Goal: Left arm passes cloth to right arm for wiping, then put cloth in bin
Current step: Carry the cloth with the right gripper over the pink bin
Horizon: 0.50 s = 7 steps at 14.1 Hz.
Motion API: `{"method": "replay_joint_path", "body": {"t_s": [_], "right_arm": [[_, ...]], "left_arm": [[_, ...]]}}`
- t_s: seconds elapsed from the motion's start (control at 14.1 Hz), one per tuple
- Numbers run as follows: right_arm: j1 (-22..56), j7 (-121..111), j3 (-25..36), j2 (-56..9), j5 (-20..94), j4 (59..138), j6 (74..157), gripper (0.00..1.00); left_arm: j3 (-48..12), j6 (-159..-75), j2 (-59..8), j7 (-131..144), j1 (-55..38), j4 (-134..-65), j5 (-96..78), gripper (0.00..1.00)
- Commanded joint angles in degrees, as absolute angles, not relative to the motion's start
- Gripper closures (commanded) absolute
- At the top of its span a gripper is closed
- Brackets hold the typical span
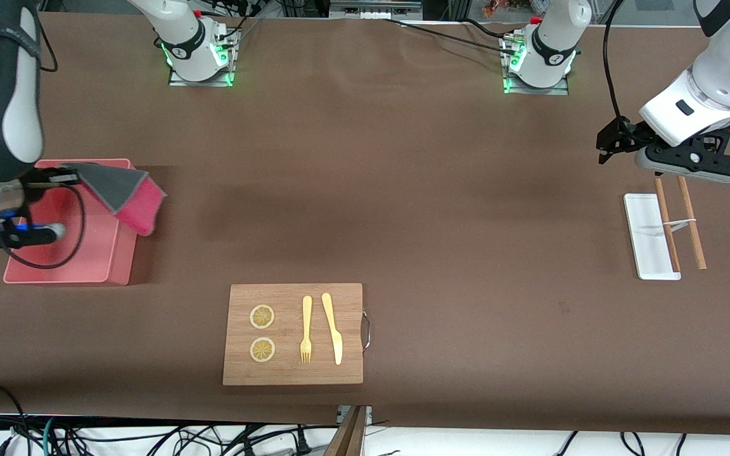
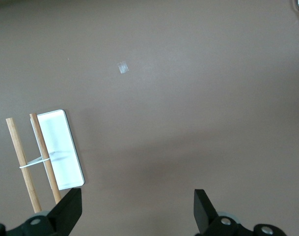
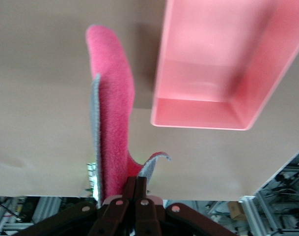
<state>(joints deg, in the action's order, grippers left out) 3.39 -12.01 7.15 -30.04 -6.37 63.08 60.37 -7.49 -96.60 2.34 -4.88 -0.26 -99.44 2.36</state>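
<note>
The right claw (image 3: 135,195) was clamped tight on one edge of the cloth (image 1: 125,193), holding it up in the air over the bin (image 1: 96,253) at the rim that faces the middle of the surface (image 1: 441,209). From the pinched edge the cloth hung folded, its long axis running away from the claw and down toward the surface, its free end drooping past the bin's wall. In the front view the dark grey face lay uppermost and the red-pink face showed along the lower fold; in the right wrist view the red-pink face filled most of the cloth, with a thin grey edge.

The bin sat at the right arm's end of the surface, its long axis running toward the front camera.

The left claw (image 2: 134,211) waited with its fingers spread wide and holding nothing, over the small white tray (image 1: 649,235) and a pair of wooden sticks (image 1: 678,221) at the left arm's end.

A wooden cutting board (image 1: 293,334) lay nearer the front camera.
</note>
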Motion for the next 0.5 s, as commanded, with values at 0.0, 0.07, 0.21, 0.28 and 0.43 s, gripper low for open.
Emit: {"method": "replay_joint_path", "body": {"t_s": [0.0,0.07,0.21,0.28,0.43], "right_arm": [[2.29,-22.2,13.07,-29.44,-7.47,63.46,59.94,1.0],[2.02,-24.67,14.84,-29.44,-7.56,64.07,60.46,1.0],[1.67,-25.75,17.04,-29.44,-7.65,66.0,61.78,1.0],[1.41,-26.62,17.92,-29.36,-7.65,67.57,63.35,1.0],[1.23,-28.47,19.24,-29.62,-7.47,71.35,68.18,1.0]], "left_arm": [[-7.47,-95.71,2.72,-5.01,-0.18,-98.96,1.67,0.0],[-7.47,-95.71,2.72,-5.01,-0.18,-98.96,1.67,0.0],[-7.47,-95.71,2.72,-5.01,-0.18,-98.96,1.67,0.0],[-7.47,-95.71,2.72,-5.01,-0.18,-98.96,1.67,0.0],[-7.47,-95.54,2.72,-5.01,-0.18,-98.96,1.67,0.0]]}}
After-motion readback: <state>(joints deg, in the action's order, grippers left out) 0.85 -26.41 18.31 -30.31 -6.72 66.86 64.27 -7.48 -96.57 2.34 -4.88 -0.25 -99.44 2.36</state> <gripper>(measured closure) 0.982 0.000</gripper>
